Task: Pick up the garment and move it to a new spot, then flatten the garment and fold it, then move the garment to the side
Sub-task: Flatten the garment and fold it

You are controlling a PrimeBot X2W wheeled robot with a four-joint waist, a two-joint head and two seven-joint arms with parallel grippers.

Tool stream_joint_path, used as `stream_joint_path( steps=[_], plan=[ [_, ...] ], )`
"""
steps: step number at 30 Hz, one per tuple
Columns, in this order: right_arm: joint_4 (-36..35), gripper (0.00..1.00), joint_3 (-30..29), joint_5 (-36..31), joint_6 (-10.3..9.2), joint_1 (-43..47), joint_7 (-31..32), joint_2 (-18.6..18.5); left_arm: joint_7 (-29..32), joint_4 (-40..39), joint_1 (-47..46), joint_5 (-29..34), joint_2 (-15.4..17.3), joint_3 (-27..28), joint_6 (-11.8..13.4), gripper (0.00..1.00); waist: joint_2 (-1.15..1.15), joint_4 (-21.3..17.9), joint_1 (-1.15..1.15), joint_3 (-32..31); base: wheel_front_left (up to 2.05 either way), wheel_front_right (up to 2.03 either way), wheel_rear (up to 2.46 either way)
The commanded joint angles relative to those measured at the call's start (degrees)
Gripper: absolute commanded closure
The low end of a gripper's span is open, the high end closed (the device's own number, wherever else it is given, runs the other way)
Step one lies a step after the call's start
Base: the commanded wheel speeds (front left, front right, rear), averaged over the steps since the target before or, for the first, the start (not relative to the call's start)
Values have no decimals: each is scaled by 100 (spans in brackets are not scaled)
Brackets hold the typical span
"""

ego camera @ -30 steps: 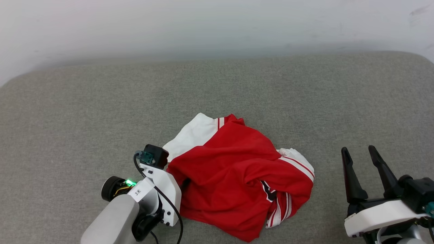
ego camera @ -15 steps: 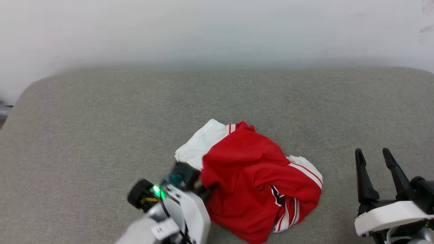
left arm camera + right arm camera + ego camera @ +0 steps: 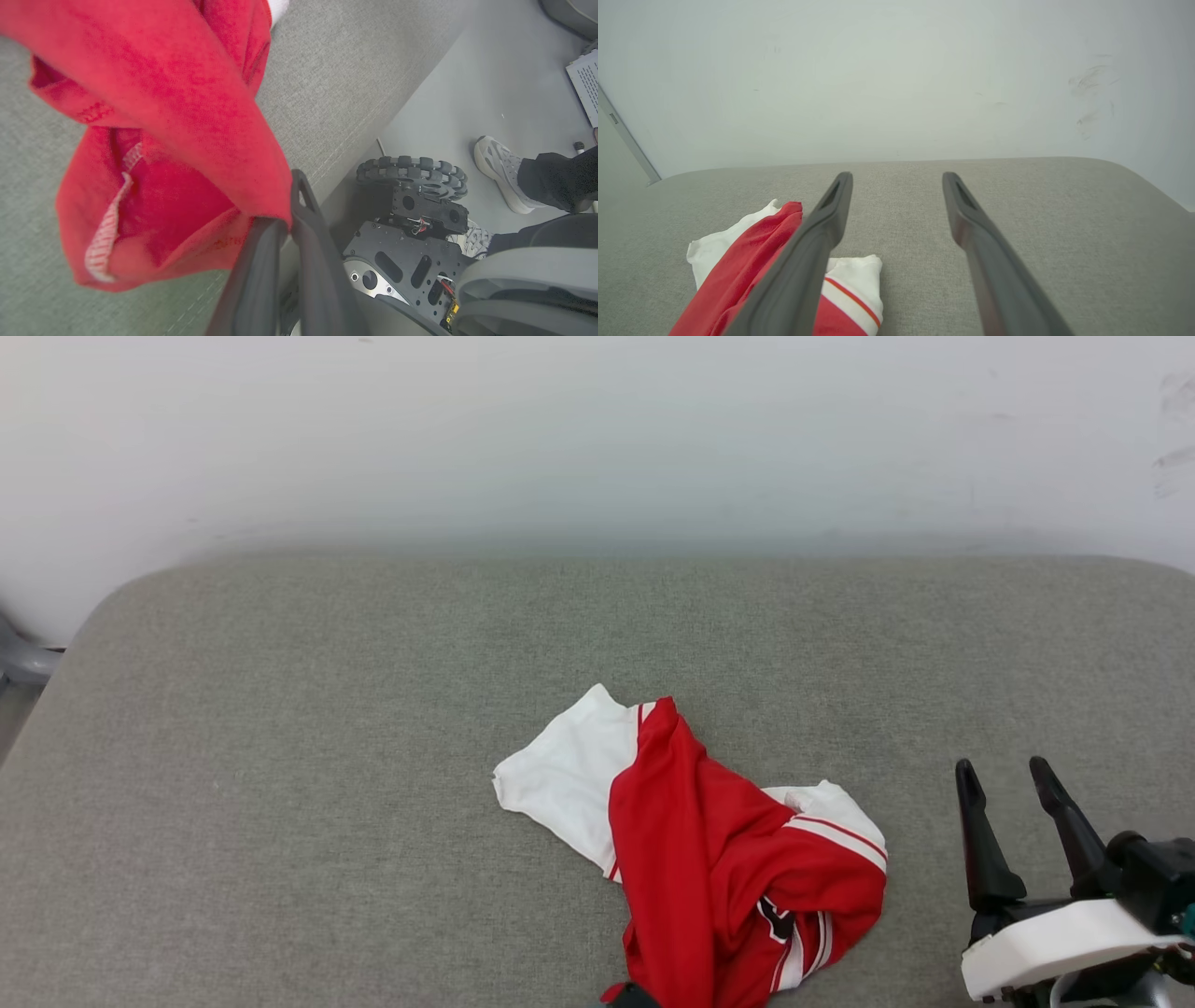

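Two grippers are in view. The left gripper has its dark fingers pressed together, and they pinch a red fold of the garment. In the left wrist view the red cloth hangs from that pinch in loose folds, and a stitched hem shows on the inside. Below it are the gray table, the floor, one of the robot's black wheels and a person's pale shoe.

From the head view, the garment is on the table, near the front edge and a bit right of the middle. Its red part is drawn into a long bunch that runs down to the bottom of the view. One white sleeve lies flat to the left. A second white sleeve with red stripes sits on the right. A bit of black print peeks out low down.

The right gripper is near the garment, on its right, not touching it. Its two fingers are spread wide with nothing between them, pointing at the pale wall.
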Motion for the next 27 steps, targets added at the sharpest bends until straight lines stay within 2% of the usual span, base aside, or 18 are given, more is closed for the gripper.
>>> stream_joint_path(
  steps=[1,3,4,5,11,17,18,23,27],
  plan=[
    [4,0,-23,29,-2,89,-3,4,-83,85,67,-57,-81,-25,-30,100,0,-22,0,-56,0,0,0],
    [16,0,-30,40,-2,133,2,4,-161,170,75,-73,-125,-57,-37,99,0,-27,0,-98,0,0,0],
    [20,0,-31,44,-2,142,9,5,-213,185,67,-89,-156,-53,-41,43,0,-31,0,-111,0,0,0],
    [23,0,-32,47,-2,152,15,5,-250,210,38,-64,-158,-68,-42,0,0,-33,0,-127,0,0,0],
    [46,0,-66,69,-2,201,31,4,-790,99,-175,146,-213,97,62,0,0,-32,0,-219,0,0,0],
    [11,0,-125,51,-2,229,82,5,-1662,-85,-238,350,-274,417,336,0,0,-17,0,-331,0,0,0],
    [11,0,-125,51,-2,229,82,5,-1662,-85,-238,350,-274,417,336,0,0,-17,0,-331,0,0,0],
    [-52,0,-154,33,-2,256,122,4,-2252,-149,-285,468,-267,746,641,0,0,-12,0,-368,0,0,0],
    [-110,0,-155,29,-2,233,138,5,-2438,-84,-350,426,-203,1066,897,0,0,-21,0,-334,0,0,0]
  ],
)
